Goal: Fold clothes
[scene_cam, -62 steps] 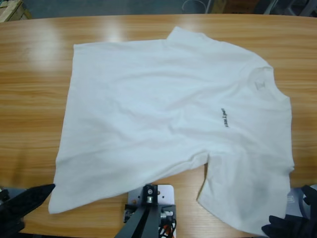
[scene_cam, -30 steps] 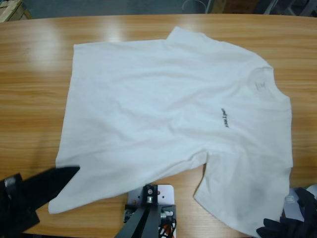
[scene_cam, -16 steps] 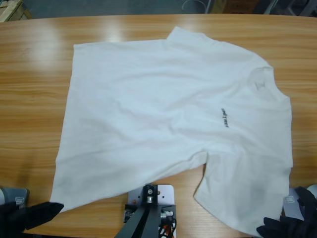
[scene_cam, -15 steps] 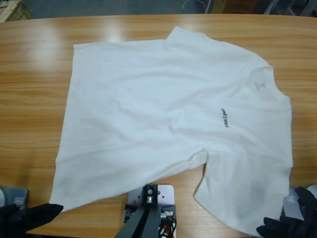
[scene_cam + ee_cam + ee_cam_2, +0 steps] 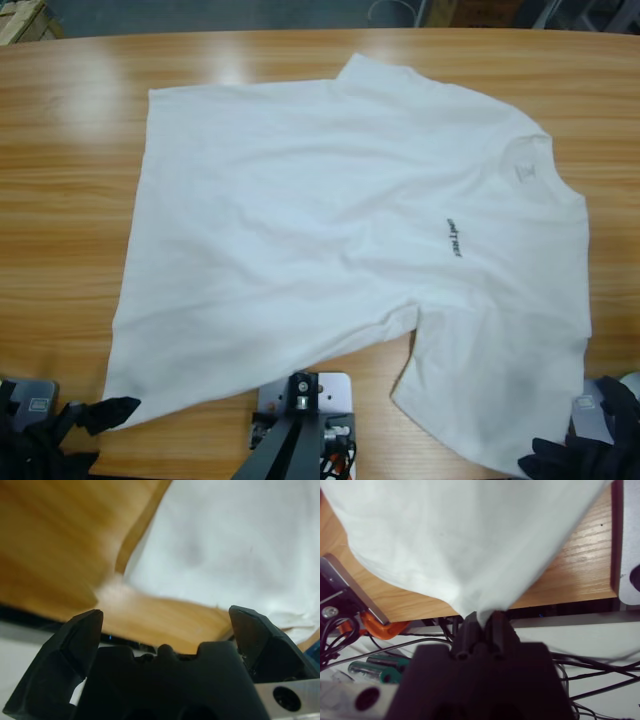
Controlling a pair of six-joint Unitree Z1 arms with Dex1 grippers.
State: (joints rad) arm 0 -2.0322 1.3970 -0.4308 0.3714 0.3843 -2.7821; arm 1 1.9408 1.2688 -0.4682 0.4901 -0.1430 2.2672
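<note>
Right gripper (image 5: pixel 480 617) is pinched tight on the near sleeve hem of the T-shirt (image 5: pixel 340 230), white cloth bunching up out of its jaws. Left gripper (image 5: pixel 165 625) gapes wide with nothing between its jaws, just off the shirt's bottom hem corner. The shirt lies spread flat on the wooden table (image 5: pixel 60 200), dark chest print (image 5: pixel 453 238) facing up, collar (image 5: pixel 525 165) beyond the print. An orange clamp (image 5: pixel 382 627) sits below the table edge.
</note>
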